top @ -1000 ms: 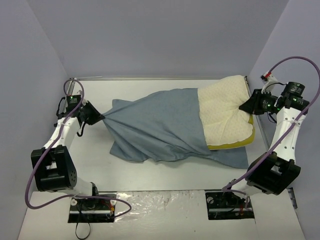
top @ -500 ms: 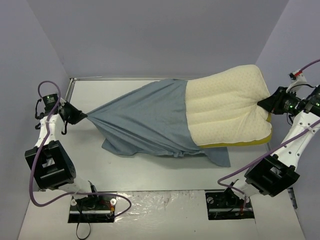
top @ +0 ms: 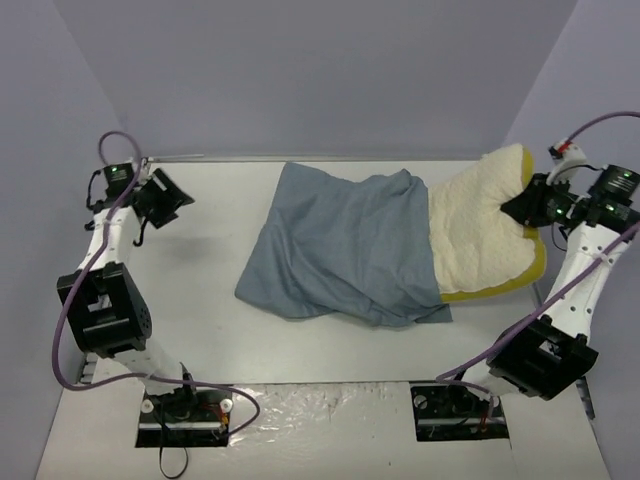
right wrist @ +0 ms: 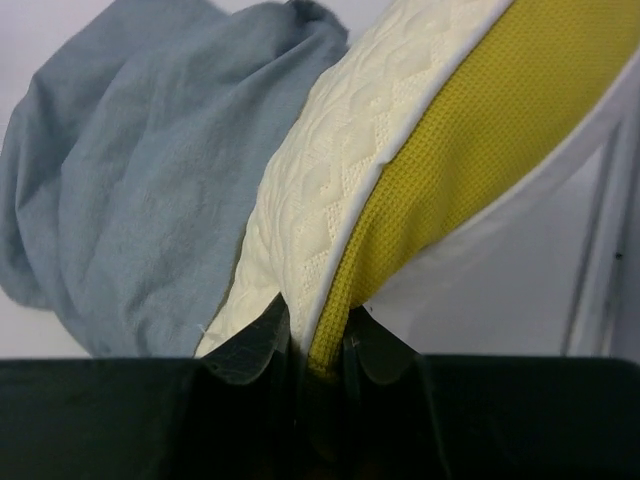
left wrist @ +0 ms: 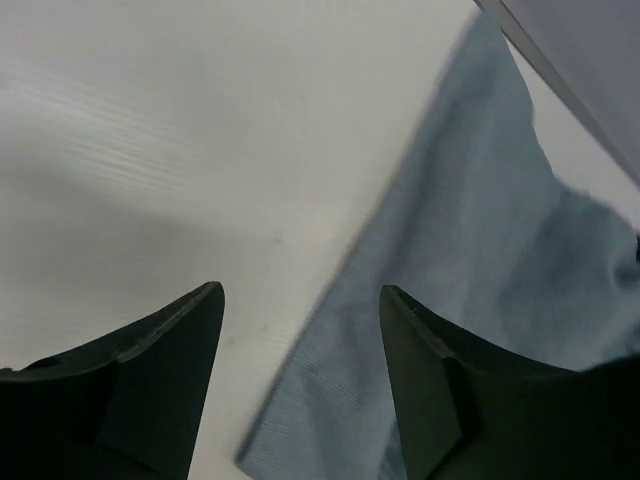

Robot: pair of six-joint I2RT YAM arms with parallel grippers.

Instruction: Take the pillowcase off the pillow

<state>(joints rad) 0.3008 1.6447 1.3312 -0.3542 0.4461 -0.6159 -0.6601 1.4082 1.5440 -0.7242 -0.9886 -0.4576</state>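
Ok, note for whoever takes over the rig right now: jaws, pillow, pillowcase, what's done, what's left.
Left jaws: open, empty, off at far left, apart from the pillowcase.
Right jaws: shut on the pillow at its right edge.
Done: the pillow's right part is out and bare.
Left: its left part is covered by the slack pillowcase; probably regrip the pillowcase's left end and pull it off.

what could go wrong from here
The left gripper is open, clear of the pillowcase, which covers the left end of the pillow: a pull by the right gripper alone may drag both along. The right gripper pinches only the thin edge seam, so it might slip off.
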